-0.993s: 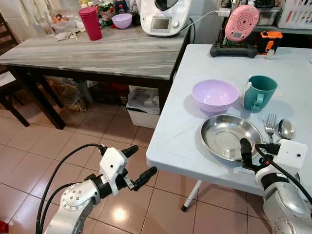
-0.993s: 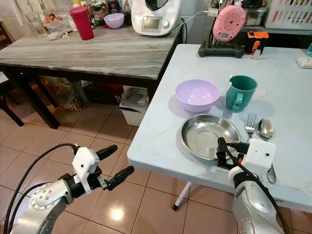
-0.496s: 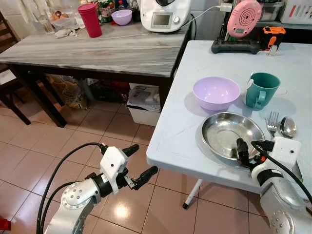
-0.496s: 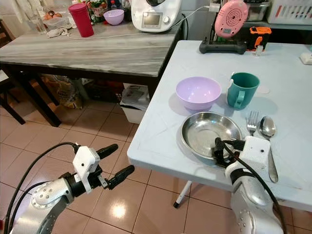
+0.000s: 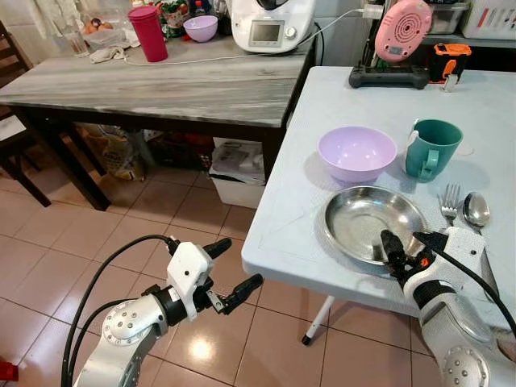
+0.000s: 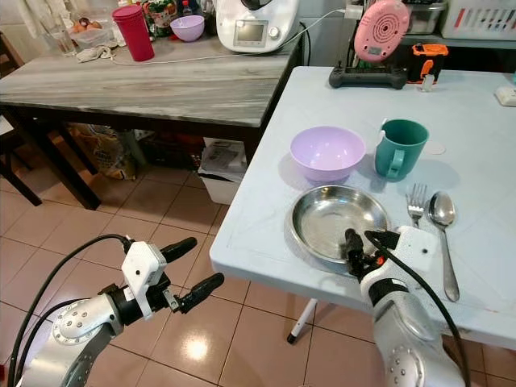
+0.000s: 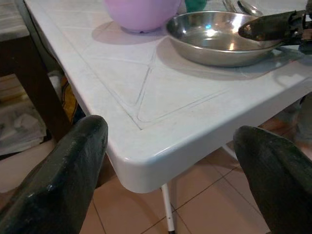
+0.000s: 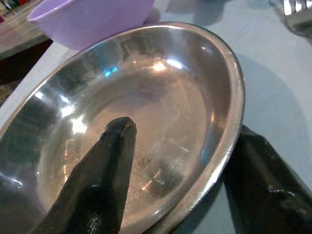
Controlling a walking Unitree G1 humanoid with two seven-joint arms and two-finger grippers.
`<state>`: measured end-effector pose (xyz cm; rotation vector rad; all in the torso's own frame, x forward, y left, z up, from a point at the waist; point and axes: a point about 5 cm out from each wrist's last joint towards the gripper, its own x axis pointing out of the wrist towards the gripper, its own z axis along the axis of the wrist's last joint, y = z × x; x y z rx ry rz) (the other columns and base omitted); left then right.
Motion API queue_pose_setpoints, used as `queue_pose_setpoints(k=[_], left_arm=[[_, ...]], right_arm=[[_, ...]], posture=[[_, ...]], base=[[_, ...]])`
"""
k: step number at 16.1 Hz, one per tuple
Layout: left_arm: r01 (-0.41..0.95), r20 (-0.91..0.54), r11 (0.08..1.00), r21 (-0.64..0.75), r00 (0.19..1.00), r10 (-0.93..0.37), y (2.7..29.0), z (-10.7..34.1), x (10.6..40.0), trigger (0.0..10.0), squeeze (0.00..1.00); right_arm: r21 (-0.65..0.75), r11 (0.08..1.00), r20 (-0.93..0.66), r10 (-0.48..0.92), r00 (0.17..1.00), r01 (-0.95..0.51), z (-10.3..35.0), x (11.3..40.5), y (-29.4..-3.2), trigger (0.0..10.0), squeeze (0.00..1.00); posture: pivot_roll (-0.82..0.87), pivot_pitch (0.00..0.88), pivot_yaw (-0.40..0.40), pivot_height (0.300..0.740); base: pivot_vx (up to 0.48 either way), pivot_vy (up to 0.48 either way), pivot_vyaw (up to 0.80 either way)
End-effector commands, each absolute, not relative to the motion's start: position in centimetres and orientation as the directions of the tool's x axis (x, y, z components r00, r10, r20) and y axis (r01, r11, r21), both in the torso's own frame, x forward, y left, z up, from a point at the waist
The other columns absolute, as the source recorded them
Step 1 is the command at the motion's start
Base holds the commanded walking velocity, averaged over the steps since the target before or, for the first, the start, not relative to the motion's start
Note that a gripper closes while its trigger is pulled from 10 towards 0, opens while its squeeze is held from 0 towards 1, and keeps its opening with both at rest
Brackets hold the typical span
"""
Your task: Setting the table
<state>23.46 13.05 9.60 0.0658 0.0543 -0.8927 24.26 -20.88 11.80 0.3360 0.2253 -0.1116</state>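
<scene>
Since a second ago the steel plate has slid leftwards across the white worktop, away from the fork and spoon, drawn by the right hand.

On the left, the left hand hovers over the tiled floor, just short of the worktop's near corner, fingers spread wide and holding nothing. Further right, the purple bowl and green mug stand beyond the plate. The right hand straddles the plate's near rim, one finger inside, the other beneath.

The plate now lies close to the near edge; a further pull could tip it off. The smooth rim might also slip from those open fingers.
</scene>
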Motion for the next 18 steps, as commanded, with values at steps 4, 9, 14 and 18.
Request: queue_pose_setpoints(k=[4, 9, 14, 18], left_arm=[[0.791, -0.09, 0.608, 0.062, 0.611, -0.786, 13.5, 9.7, 23.6, 10.0, 0.0], [0.802, -0.088, 0.594, 0.064, 0.598, -0.797, 13.5, 9.7, 23.7, 10.0, 0.0], [0.801, -0.085, 0.596, 0.06, 0.599, -0.796, 13.4, 9.7, 23.7, 10.0, 0.0], [0.801, -0.085, 0.595, 0.066, 0.599, -0.796, 13.5, 9.7, 23.8, 10.0, 0.0]], right_arm=[[0.399, 0.907, -0.259, -0.028, 0.965, 0.133, 11.6, 24.2, -20.2, 0.0, 0.0], [0.424, 0.895, -0.275, -0.019, 0.961, 0.139, 11.2, 24.2, -20.1, 0.0, 0.0], [0.448, 0.879, -0.294, -0.027, 0.955, 0.163, 10.9, 24.1, -20.2, 0.0, 0.0], [0.482, 0.856, -0.312, -0.032, 0.95, 0.188, 10.6, 24.0, -20.2, 0.0, 0.0]], posture=[[-0.24, 0.072, 0.116, 0.74], [-0.24, 0.066, 0.118, 0.74], [-0.24, 0.068, 0.119, 0.74], [-0.24, 0.067, 0.123, 0.74]], base=[[0.0, 0.0, 0.0], [0.0, 0.0, 0.0], [0.0, 0.0, 0.0], [0.0, 0.0, 0.0]])
